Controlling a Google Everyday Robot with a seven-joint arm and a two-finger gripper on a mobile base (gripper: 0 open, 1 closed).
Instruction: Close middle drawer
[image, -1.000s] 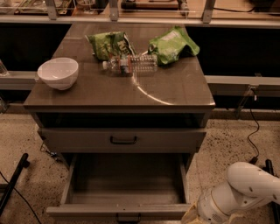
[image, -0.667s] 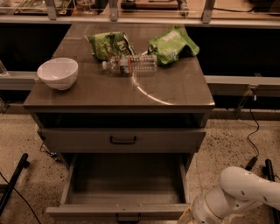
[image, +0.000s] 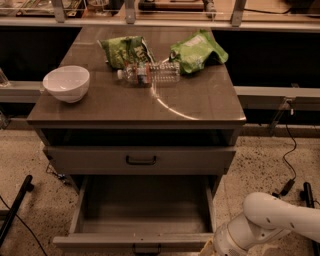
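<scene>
The middle drawer is pulled far out of the grey-brown cabinet, its long empty box open to view. Its low front is at the bottom edge of the camera view, with a small dark bar handle at centre. Above it, the taller drawer front sits nearly flush. My white arm comes in from the bottom right. My gripper is at the frame's bottom edge, by the right end of the open drawer's front, and is mostly cut off.
On the cabinet top stand a white bowl, two green snack bags and a lying plastic bottle. A cable runs over the floor at right. A dark bar leans at lower left.
My arm has shifted left and a little lower, closer to the right end of the open drawer's front. The drawer has not visibly moved.
</scene>
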